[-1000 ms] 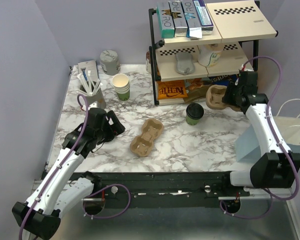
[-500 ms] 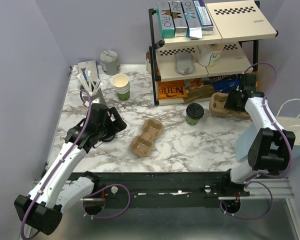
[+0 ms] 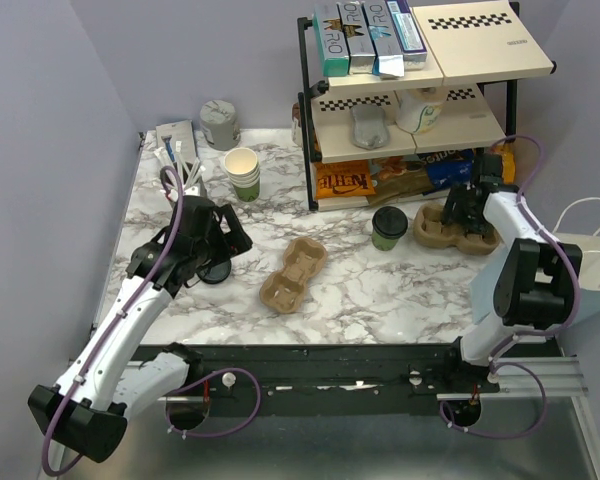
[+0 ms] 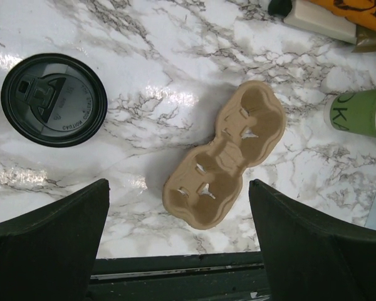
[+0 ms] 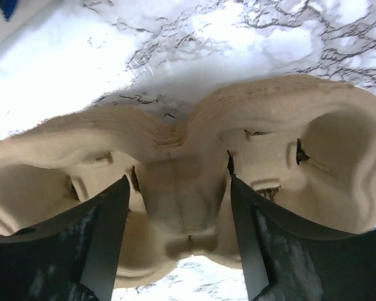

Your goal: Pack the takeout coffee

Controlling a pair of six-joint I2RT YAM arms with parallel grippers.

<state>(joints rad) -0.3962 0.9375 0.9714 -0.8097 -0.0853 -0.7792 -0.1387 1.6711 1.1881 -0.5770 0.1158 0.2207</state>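
In front of the rack (image 3: 480, 50), near the middle of its bottom shelf, the takeout coffee (image 3: 388, 227) stands upright on the marble table (image 3: 380, 290) with its black lid on. Just beside the cup, before the rack's right end, a pulp cup carrier (image 5: 175, 182) lies flat. The right gripper (image 5: 178, 232) straddles its narrow waist, and its jaws are still open around that waist with a fingertip to each side. Further out, before the rack's left post, a second carrier (image 4: 225, 152) lies empty, apart from the cup. The left gripper (image 4: 178, 185) hangs over the table well left of the rack, jaws wide apart and holding nothing. A loose black lid (image 4: 54, 99) lies flat beneath it. A stack of lidless cups (image 3: 243, 172) stands left of the rack.
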